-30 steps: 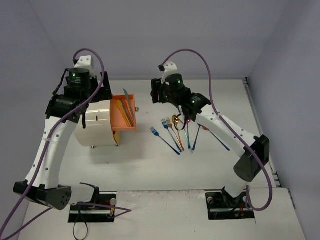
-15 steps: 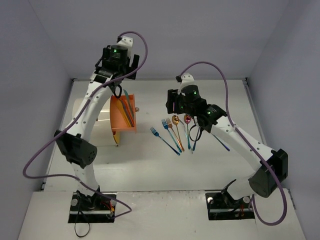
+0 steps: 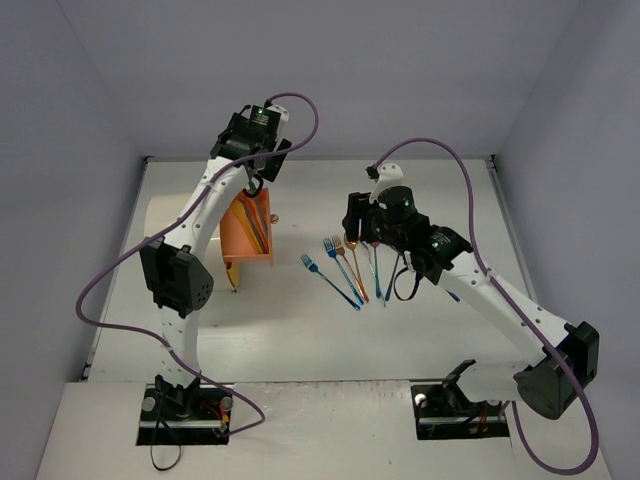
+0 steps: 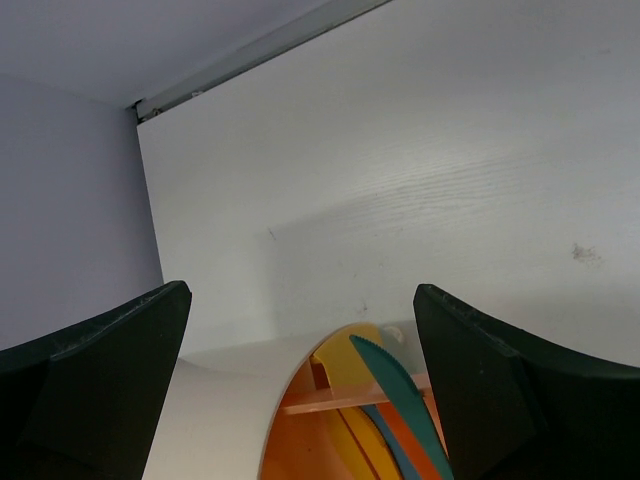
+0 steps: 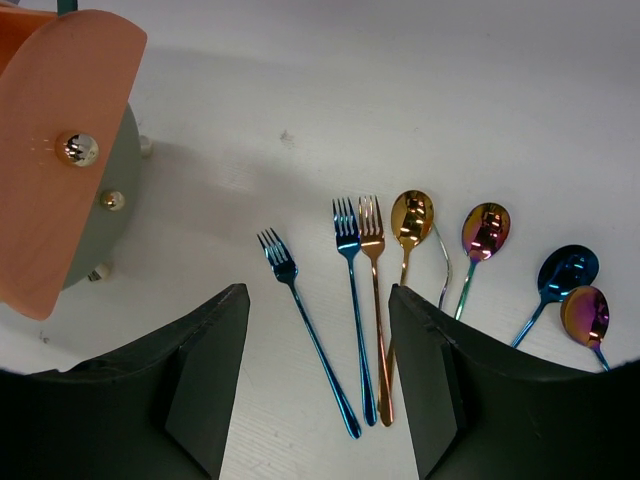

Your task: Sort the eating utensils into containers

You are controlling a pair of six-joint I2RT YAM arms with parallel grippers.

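We see left fingers (image 4: 100, 360), spread and empty, swung over orange slide-out drawer (image 3: 232, 240) with teal knife (image 4: 390, 375) inside; right fingers (image 5: 200, 380), apart and empty, moved above shiny metallic forks and spoons (image 5: 377, 290) on tabletop (image 5: 500, 100), next pick likely

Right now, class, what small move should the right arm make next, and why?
Probably lower the right gripper straight down. Its jaws stand open and empty above the table, and the handles of the two blue forks lie between them, ready to be gripped.

Glossy metal utensils (image 5: 412, 215), matt orange drawer front (image 5: 60, 200), smooth table (image 5: 400, 100)
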